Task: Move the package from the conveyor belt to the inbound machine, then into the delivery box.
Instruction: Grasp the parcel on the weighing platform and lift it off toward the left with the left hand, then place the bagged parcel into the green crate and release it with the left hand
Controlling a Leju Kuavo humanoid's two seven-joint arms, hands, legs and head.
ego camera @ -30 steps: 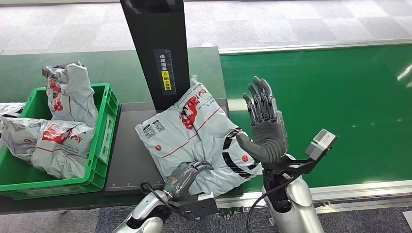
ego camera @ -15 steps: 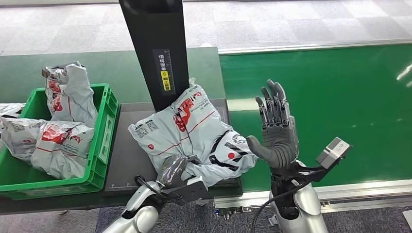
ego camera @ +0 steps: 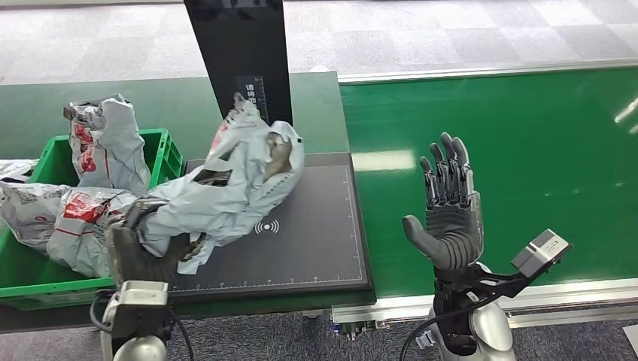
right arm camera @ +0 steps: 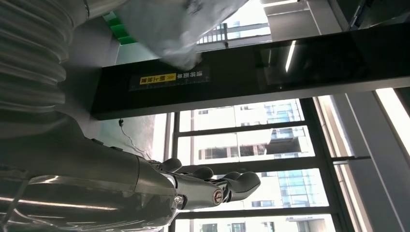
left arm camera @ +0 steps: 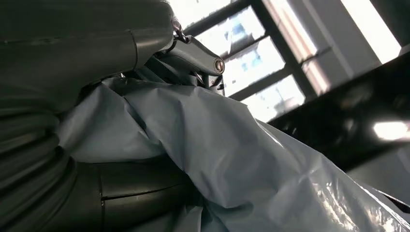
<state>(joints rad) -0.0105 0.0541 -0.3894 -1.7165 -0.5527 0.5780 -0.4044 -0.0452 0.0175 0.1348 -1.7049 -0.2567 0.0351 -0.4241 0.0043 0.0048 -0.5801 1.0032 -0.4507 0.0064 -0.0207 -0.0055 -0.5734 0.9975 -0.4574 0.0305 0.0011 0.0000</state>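
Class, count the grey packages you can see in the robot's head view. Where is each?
3: one held up by the left hand over the scanner pad; two in the green crate. More may be hidden.

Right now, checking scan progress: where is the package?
In the head view the package is lifted in the left hand, above the scanner pad's left part, beside the green crate.

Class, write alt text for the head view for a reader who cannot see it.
The left robot hand holds a grey package lifted over the black scanner pad, beside a green crate of packages. The right robot hand is open over the green belt.
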